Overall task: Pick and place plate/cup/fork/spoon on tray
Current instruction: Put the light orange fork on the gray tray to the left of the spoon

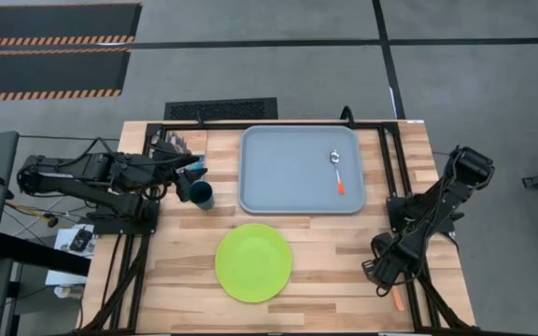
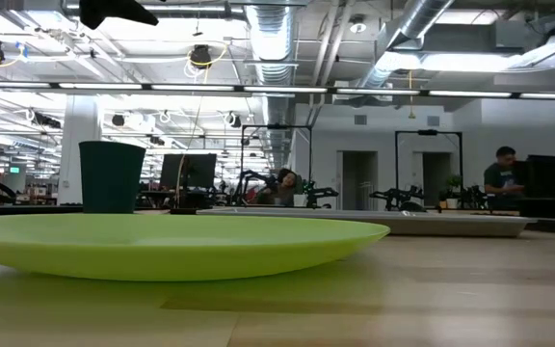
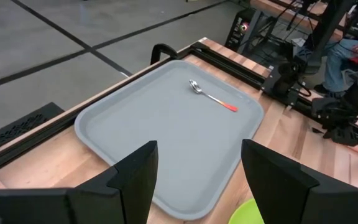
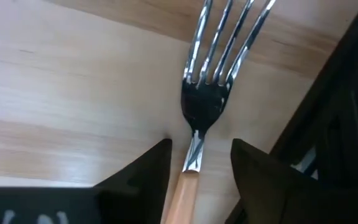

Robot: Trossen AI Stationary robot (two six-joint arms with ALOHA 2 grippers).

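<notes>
Right wrist view: fork (image 4: 199,118) is nearest, lying flat on the bench (image 4: 55,93). The neck where steel meets orange handle sits between the right jaws (image 4: 199,163), which stand narrowly apart, one finger on each side. Can't tell if the pads touch it. My read: light, stiff, thin, slick metal, so likely to skate or pivot. Take it at the handle just behind the neck and close square across it. Handle end is cut off below, tine tips above.

Left wrist view: left jaws (image 3: 199,177) are wide apart with nothing between them. Ahead of them is the tray (image 3: 135,118), with the spoon (image 3: 212,97) lying on its far part. A person's legs show past the bench edge.

High view: left jaws (image 1: 194,175) hover well above the cup (image 1: 202,195), just beside the tray (image 1: 288,201). They don't touch the cup. The plate (image 1: 253,262) is on the bench, clear of the tray. Right jaws (image 1: 388,272) are low at the bench's right edge, and only an orange handle tip of the fork (image 1: 398,301) shows. The cup is light and rigid: grip across the wall. The plate is wide and flat: pinch the rim.

Low view: the plate (image 2: 162,241) fills the foreground, with the cup (image 2: 112,175) behind it. The tray (image 2: 403,223) shows as a thin edge. Jaws are mostly out of frame.
</notes>
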